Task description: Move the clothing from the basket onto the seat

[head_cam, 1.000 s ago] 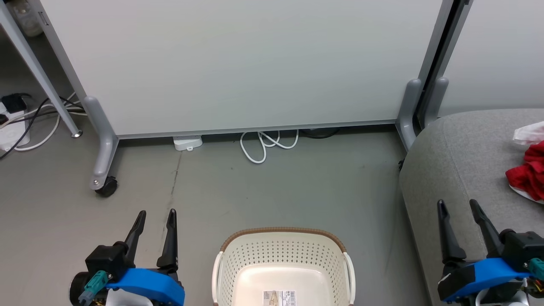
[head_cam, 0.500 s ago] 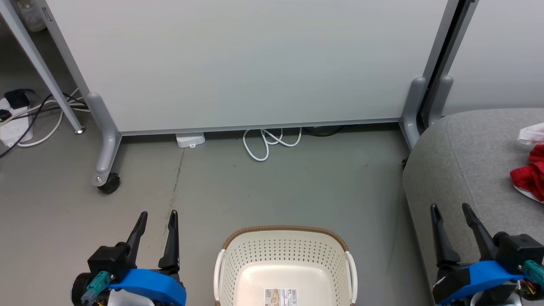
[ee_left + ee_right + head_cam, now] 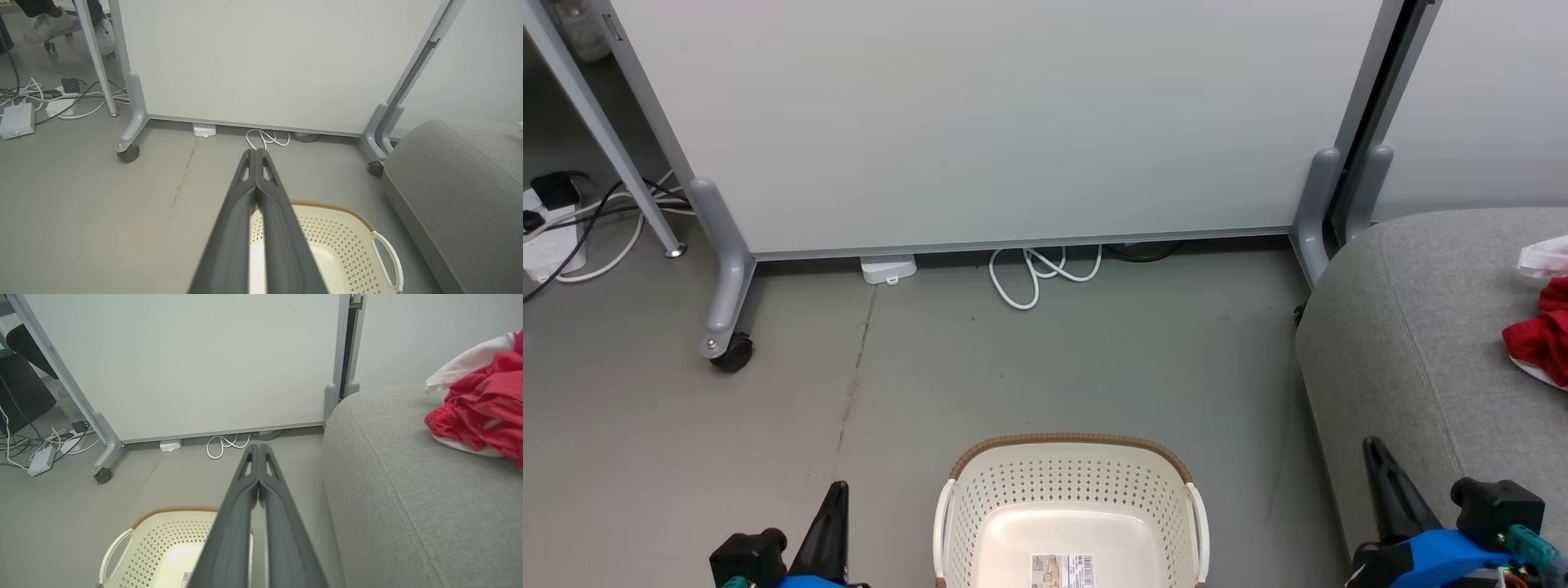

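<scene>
Left gripper (image 3: 836, 496) and right gripper (image 3: 1377, 452), wide apart a moment ago, are now both closed on nothing and sit lower beside the empty basket (image 3: 1068, 445), while the red clothing (image 3: 1539, 339) lies on the seat (image 3: 1405, 327), so the task looks finished.

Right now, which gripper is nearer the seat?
The right gripper, beside the grey seat; the left gripper sits across the basket, over floor.

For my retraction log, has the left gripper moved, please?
Yes. The left gripper has drawn back towards the robot; its tips now sit short of the far rim of the basket.
</scene>
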### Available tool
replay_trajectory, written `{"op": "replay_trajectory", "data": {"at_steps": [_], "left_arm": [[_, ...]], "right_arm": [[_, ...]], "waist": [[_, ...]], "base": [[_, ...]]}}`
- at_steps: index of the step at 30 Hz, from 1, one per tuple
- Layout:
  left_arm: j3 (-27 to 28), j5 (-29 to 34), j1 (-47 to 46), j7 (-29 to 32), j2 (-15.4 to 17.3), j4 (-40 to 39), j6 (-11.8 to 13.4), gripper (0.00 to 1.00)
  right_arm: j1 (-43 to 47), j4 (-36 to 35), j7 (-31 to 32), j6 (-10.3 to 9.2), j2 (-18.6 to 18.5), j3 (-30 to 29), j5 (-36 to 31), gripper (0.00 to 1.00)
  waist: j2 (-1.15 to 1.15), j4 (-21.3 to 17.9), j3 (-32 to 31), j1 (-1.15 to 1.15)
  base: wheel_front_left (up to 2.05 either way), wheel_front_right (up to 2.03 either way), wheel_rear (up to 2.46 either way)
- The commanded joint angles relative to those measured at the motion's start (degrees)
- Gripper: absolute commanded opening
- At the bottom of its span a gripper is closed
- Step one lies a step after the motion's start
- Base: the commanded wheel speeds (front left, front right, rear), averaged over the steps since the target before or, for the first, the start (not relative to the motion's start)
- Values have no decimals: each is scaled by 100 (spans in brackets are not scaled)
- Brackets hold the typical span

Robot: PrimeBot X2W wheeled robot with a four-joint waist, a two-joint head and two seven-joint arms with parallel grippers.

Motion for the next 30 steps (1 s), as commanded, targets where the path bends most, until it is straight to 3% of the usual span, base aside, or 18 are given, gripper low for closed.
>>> {"op": "replay_trajectory", "data": {"at_steps": [1,30], "left_arm": [[11,-52,2,16,-3,0,0,0],[546,-2630,-167,764,-127,-496,-4,0]], "right_arm": [[-8,9,14,0,1,-7,58,0],[-250,31,455,0,-22,-24,3004,0]], "waist": [[0,-4,0,0],[0,-202,12,0]], "base": [[0,0,0],[0,0,0]]}}
